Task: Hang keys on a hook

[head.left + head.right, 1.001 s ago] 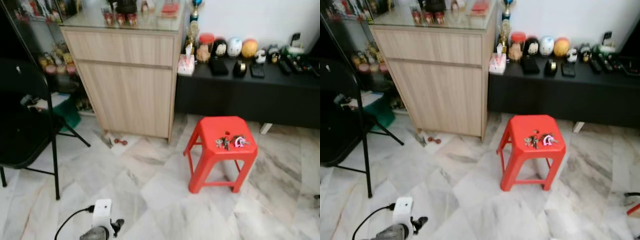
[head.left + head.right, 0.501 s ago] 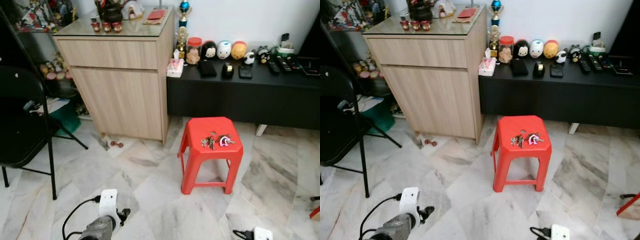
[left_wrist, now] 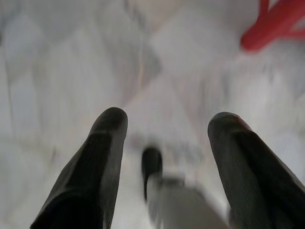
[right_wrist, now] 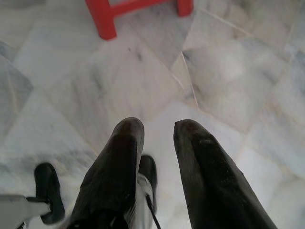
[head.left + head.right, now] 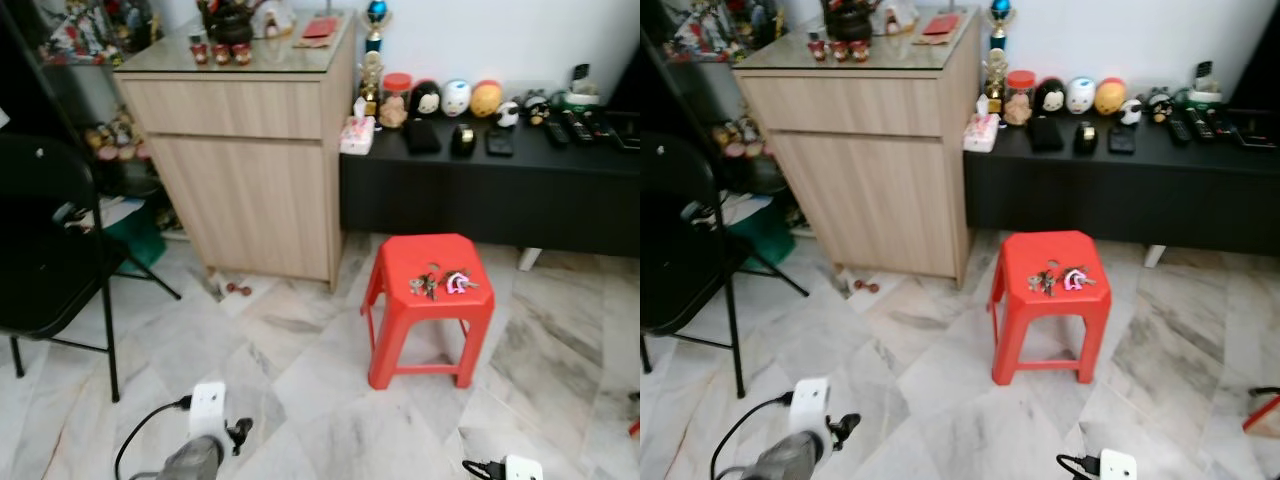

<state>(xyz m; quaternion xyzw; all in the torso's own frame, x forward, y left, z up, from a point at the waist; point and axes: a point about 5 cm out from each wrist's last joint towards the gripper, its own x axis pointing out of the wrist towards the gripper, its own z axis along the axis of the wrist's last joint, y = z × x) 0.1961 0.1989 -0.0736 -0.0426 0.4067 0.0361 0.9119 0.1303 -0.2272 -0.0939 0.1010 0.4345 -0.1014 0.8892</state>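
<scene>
Nearest, at 7 o'clock of the head view, the left gripper (image 3: 164,143) is held low over the marble floor (image 5: 300,400), fingers spread wide with nothing between them. At 5 o'clock the right gripper (image 4: 157,138) hangs likewise over the floor, fingers only slightly parted and empty.

Further out, at about 1 o'clock, a red stool (image 5: 430,310) is seen, well apart from both grippers. The keys (image 5: 443,284) lie on its seat, toward the near side: a small metal bunch with a pink tag just beside it, touching or nearly so.

Beyond, at 11 o'clock, a wooden cabinet (image 5: 250,150) stands, and at 1 to 2 o'clock a black low bench (image 5: 500,190) carrying small ornaments. A black folding chair (image 5: 50,250) is at 9 o'clock. No hook can be made out.

Step in hand is judged to be the approach to the stool; nothing is grasped yet. To do it well, the stool should be closed on squarely and stopped at with the seat within reach. The bunch lies flat and loose, so a top-down pinch on the ring or tag is likely best, with the fingers opened first. The keys could be pushed off the seat edge if swept sideways.
</scene>
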